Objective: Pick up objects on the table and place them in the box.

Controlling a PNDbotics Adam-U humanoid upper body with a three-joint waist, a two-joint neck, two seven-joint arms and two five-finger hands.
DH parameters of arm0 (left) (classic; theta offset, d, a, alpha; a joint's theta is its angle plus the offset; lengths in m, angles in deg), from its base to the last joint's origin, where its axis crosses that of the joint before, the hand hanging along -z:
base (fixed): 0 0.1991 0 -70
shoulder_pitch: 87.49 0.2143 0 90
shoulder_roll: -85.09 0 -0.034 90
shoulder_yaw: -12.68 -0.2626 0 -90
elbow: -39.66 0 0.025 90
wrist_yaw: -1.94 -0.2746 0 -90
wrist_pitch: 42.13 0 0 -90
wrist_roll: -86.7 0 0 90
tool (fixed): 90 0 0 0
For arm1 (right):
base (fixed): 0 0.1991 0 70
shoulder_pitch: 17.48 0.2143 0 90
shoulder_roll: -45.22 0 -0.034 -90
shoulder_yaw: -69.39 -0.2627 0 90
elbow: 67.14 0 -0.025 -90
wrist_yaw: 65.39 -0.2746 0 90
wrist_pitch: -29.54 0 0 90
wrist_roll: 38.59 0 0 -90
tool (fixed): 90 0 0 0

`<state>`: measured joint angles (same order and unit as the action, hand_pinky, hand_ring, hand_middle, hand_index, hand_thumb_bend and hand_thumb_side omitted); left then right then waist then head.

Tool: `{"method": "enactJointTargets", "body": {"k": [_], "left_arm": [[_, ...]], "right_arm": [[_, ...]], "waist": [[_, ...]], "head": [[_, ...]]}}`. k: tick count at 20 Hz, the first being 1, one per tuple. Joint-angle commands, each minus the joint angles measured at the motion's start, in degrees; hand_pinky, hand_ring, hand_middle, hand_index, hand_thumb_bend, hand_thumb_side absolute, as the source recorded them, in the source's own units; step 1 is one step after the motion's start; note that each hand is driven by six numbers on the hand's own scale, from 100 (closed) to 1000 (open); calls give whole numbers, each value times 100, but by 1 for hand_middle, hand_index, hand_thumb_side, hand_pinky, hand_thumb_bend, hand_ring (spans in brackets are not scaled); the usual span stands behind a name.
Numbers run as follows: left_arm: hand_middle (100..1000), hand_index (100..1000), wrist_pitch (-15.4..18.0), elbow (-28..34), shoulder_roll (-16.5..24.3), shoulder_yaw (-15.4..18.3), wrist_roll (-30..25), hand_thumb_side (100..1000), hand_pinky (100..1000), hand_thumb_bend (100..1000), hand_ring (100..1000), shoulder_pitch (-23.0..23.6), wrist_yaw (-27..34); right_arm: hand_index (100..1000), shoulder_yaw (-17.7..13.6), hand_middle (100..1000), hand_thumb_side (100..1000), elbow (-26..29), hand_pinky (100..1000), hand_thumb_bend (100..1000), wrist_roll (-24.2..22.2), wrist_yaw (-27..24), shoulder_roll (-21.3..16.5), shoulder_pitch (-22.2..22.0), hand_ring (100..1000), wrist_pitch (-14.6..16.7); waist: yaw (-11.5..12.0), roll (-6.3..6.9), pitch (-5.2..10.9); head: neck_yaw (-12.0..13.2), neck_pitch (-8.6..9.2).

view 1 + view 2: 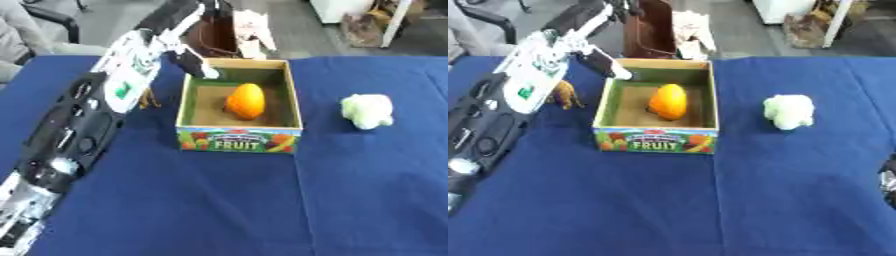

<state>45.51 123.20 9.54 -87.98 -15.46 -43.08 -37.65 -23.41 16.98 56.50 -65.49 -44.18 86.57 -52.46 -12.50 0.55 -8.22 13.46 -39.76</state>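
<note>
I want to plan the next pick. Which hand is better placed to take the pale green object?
Probably right. The green object lies right of the box, while the left hand is up at the box's far left corner. The right hand barely shows at the right edge.

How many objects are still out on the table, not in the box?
2: a pale green object right of the box, and a small brown object left of it. The left arm may hide more.

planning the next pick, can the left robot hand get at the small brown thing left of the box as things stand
Probably yes. The small brown thing sits on the blue cloth just left of the box, beside the left arm, with nothing lying on it. The left robot hand is up at the box's far left corner, so it would have to pull back first.
</note>
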Motion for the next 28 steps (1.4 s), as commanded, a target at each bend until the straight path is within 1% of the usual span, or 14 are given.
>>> {"method": "enactJointTargets", "body": {"k": [1, 2, 3, 6, 12, 17, 21, 28], "left_arm": [[714, 807, -280, 186, 522, 226, -25, 153, 722, 807, 699, 33, -26], [713, 806, -349, 141, 614, 257, -34, 156, 721, 808, 698, 74, -80], [709, 805, -398, 81, 687, 282, -42, 178, 723, 813, 696, 105, -135], [711, 803, -503, -253, 880, 352, -90, 208, 726, 821, 699, 177, -366], [704, 792, -721, -1158, 840, 541, -144, 221, 724, 826, 695, 150, -746], [693, 782, -607, -2040, 765, 658, -15, 233, 724, 829, 688, 8, -908], [697, 785, -440, -2676, 676, 682, 117, 238, 730, 830, 692, -110, -971], [713, 790, -104, -3334, 467, 655, 287, 248, 741, 835, 712, -252, -1036]], "right_arm": [[722, -51, 635, 100, 60, 550, 100, 24, 23, -178, 28, 712, -3], [722, -51, 635, 100, 59, 550, 100, 24, 23, -179, 27, 712, -3], [722, -52, 635, 100, 59, 550, 100, 25, 24, -180, 25, 712, -4], [722, -56, 635, 100, 58, 550, 100, 27, 25, -183, 17, 712, -4], [722, -51, 635, 100, 55, 550, 100, 22, 19, -182, 9, 712, 0], [722, -52, 635, 100, 48, 550, 100, 24, 18, -194, 2, 712, 3], [722, -46, 635, 100, 47, 551, 100, 18, 18, -193, 8, 712, 7], [722, -42, 635, 100, 48, 551, 100, 11, 15, -186, 22, 712, 13]], "waist": [[13, -2, 103], [16, 1, 107], [19, 2, 109], [24, 1, 112], [35, -16, 107], [35, -33, 94], [33, -39, 80], [12, -63, 35]], "head": [[-32, 29], [-37, 31], [-42, 35], [-60, 46], [-80, 45], [-88, 44], [-92, 46], [-76, 59]]}}
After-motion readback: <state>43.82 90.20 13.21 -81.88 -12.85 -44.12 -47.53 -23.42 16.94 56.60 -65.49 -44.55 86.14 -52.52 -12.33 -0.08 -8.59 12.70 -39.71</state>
